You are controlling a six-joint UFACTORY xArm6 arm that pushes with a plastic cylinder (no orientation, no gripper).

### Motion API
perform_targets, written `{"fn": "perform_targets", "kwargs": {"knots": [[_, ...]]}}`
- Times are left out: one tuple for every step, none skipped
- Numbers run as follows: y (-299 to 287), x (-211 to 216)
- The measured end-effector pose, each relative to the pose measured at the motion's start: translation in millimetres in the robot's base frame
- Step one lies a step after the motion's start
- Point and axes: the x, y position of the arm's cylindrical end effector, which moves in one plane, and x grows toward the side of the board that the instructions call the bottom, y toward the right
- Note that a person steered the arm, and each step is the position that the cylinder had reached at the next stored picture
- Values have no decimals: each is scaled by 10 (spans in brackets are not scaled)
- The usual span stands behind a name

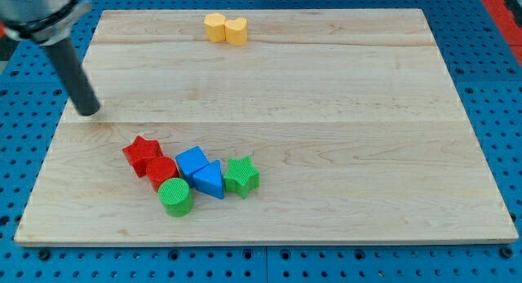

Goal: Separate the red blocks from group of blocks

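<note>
the red star (141,153) and the red cylinder (161,172) touch, below and right of my tip (88,112), at the left end of a cluster with the green cylinder (175,196), blue cube (192,163), blue triangle (209,181) and green star (241,176). the end effector is a bare rod, holding nothing. bare desk (326,112) lies between them; two yellow blocks (225,28) sit far up-right. no writing shows.

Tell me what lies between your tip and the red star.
Nothing: in the camera view, only bare board separates my tip from the red star, which sits below and to the view's right of it.
</note>
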Motion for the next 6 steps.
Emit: {"fn": "perform_targets", "kwargs": {"knots": [[40,689],[403,1286],[930,1294],[1427,1235],[1695,1157],[1775,1029]]}}
